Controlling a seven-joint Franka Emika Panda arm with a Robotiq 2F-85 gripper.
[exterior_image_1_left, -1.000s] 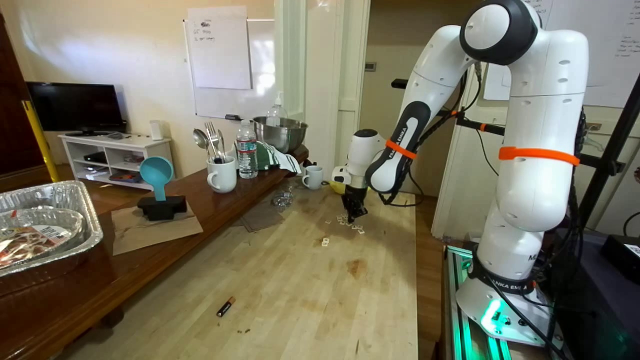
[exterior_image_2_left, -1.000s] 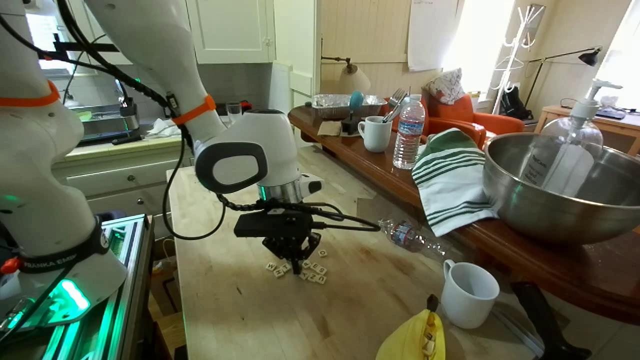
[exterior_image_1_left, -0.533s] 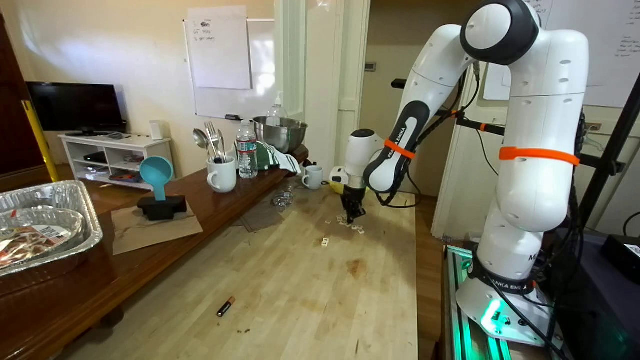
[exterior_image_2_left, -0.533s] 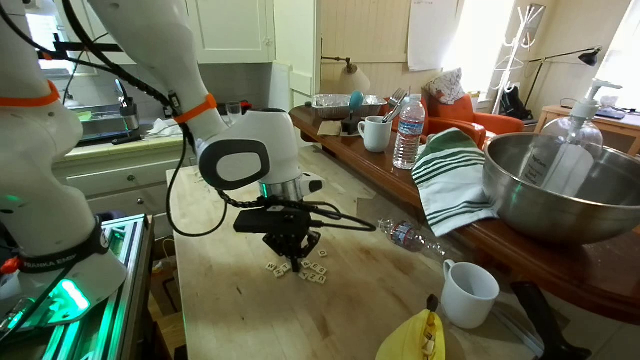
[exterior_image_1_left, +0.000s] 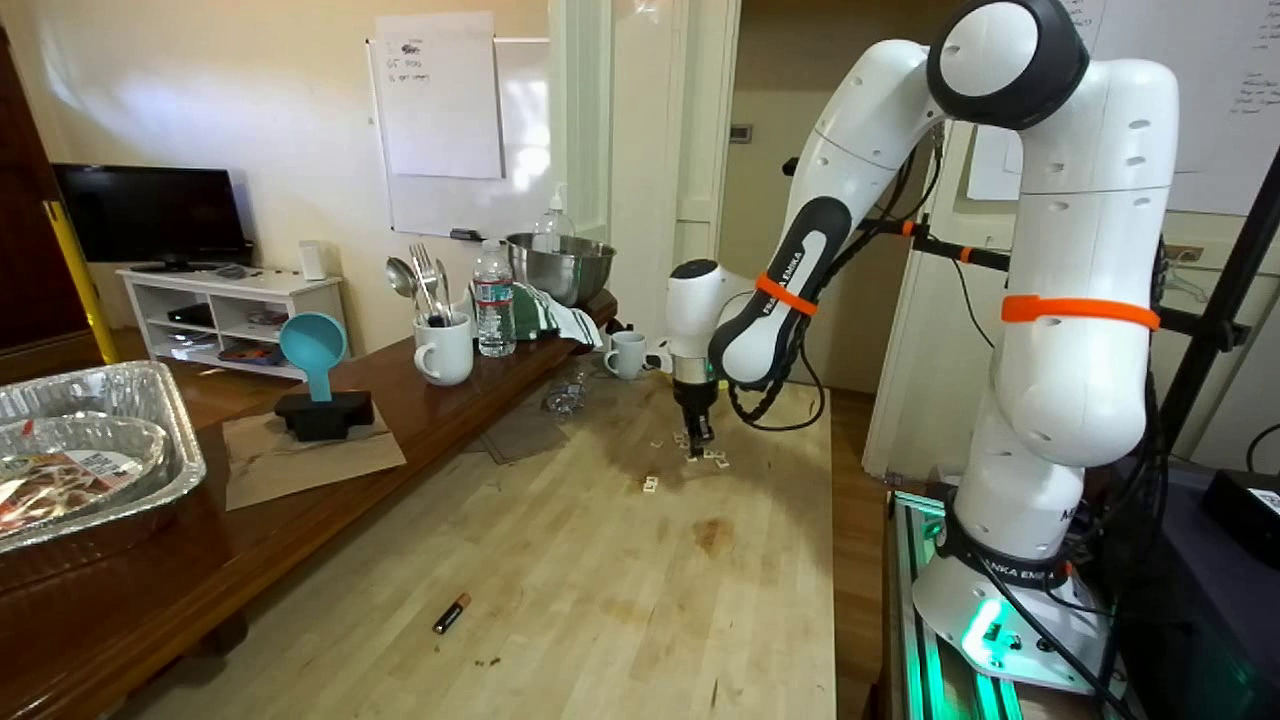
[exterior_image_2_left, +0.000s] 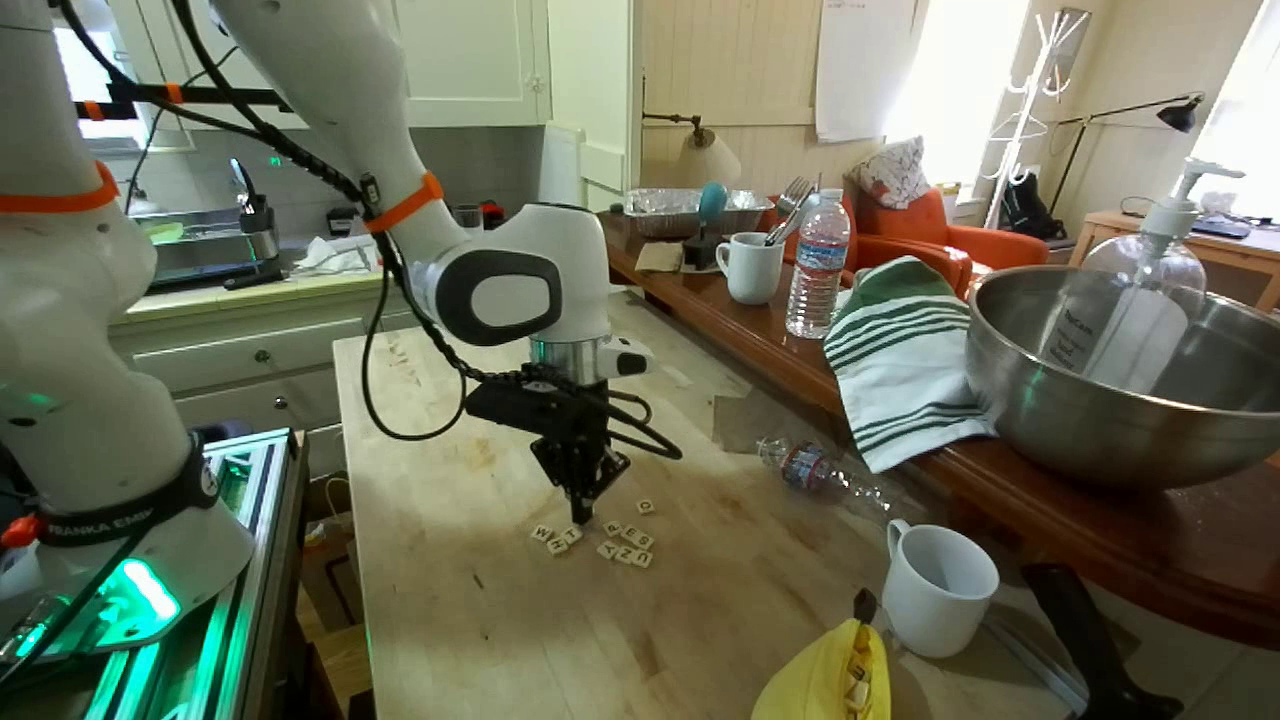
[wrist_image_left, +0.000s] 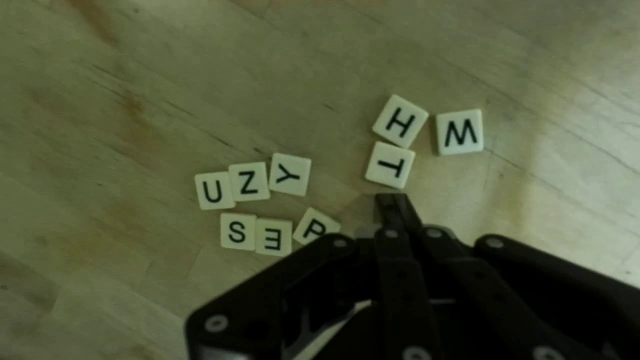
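Observation:
My gripper (wrist_image_left: 392, 196) is shut, its fingertips pressed together with nothing between them. It points down at the wooden table among small white letter tiles. Closest to the tips in the wrist view is the T tile (wrist_image_left: 390, 165), just beyond them. The H tile (wrist_image_left: 400, 121) touches T, with the W tile (wrist_image_left: 459, 132) beside it. To the left lie a row with the U tile (wrist_image_left: 214, 190), Z tile (wrist_image_left: 249, 181) and Y tile (wrist_image_left: 290, 174), and another with the S tile (wrist_image_left: 238, 231), E tile (wrist_image_left: 273, 237) and P tile (wrist_image_left: 315, 226), partly covered by a finger linkage.
An O tile (exterior_image_2_left: 645, 507) lies apart. A yellow banana-shaped pouch (exterior_image_2_left: 815, 680) holding tiles, a white mug (exterior_image_2_left: 940, 590) and a lying plastic bottle (exterior_image_2_left: 822, 474) are on the table. A battery (exterior_image_1_left: 452, 613) lies farther off. A raised wooden ledge (exterior_image_1_left: 330, 500) runs alongside.
My gripper has turned about its wrist and shifted slightly, out of the middle of the tiles to the side of the group near T and P. The tiles appear unmoved.

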